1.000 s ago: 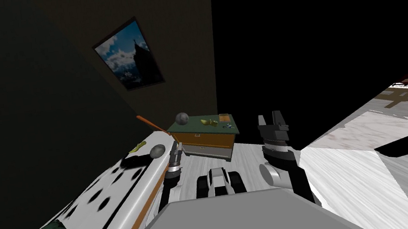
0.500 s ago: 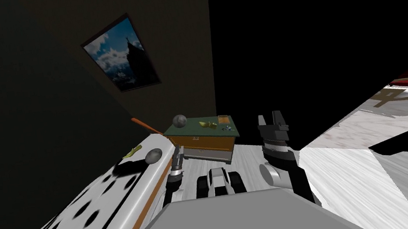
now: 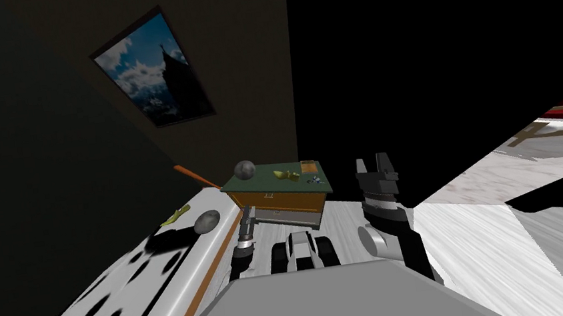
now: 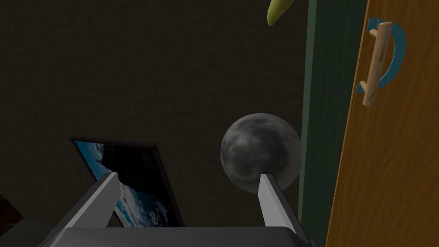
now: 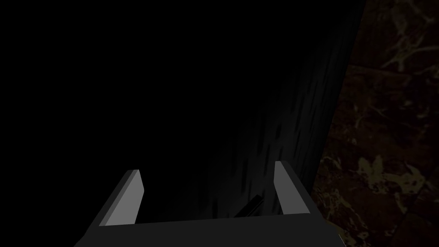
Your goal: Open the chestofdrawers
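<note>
**Dark-walled bedroom corner: drawers not yet opened**

Pale floorboards (image 3: 342,226) are running up to the chest of drawers (image 3: 282,199), which is standing at 12 o'clock ahead of me against the dark wall. Its orange front is looking shut, and its handle (image 4: 377,64) is sitting untouched. A grey ball (image 3: 244,168) is resting at the 10 o'clock corner of its green top.

The left gripper (image 3: 246,227) is hovering at 8 o'clock of the chest, just beside its front. Its fingers are standing apart and holding nothing, with the handle off to one side of them. The right gripper (image 3: 376,171) is hanging at 3 o'clock of the chest, also spread and empty.

A spotted bed (image 3: 140,277) is lying at 8 o'clock, and a framed picture (image 3: 151,68) is hanging at 11.

I judge the approach nearly done. Lining up on the handle, gripping it and pulling are all left.
</note>
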Controlling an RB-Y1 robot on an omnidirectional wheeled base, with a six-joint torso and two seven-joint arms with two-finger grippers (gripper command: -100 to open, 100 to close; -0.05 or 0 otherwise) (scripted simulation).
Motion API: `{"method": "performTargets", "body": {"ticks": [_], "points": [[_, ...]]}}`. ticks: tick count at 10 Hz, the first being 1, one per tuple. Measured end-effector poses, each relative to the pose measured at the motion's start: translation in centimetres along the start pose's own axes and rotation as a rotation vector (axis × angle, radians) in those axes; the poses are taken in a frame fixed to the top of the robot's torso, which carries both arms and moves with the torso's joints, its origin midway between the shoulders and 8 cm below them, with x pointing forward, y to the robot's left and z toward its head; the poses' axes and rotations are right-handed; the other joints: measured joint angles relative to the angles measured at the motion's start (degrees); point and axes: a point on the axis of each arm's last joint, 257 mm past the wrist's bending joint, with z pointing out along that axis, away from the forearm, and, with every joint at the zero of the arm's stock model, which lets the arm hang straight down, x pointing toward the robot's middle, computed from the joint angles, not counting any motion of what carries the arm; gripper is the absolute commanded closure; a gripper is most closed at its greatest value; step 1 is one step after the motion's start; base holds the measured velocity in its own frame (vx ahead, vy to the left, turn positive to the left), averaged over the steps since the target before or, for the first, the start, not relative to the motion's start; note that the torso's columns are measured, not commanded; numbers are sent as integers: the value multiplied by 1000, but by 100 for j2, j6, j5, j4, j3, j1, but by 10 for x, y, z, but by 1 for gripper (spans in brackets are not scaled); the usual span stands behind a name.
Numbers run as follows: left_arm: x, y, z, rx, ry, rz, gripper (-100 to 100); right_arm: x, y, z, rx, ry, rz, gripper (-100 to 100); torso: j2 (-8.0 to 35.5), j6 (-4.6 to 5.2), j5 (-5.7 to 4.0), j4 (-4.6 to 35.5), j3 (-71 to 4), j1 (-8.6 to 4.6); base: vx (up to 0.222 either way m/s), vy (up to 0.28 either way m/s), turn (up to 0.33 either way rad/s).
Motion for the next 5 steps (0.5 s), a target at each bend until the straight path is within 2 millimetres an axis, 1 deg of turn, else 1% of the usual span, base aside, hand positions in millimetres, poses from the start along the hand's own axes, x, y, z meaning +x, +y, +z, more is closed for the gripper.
{"method": "performTargets", "body": {"ticks": [1,2,5], "points": [[2,7,-6,-9,1,-3,-100,0,0,0,0,0,0,0,-12,1,-2,-3,-6,-7,137,0,-101],[6,12,-13,-11,2,-9,-100,0,0,0,0,0,0,0,-26,1,-1,-7,-15,-2,105,4,-29],[11,29,-30,-43,4,-17,-100,0,0,0,0,0,0,0,8,0,0,2,5,1,73,2,-43]]}}
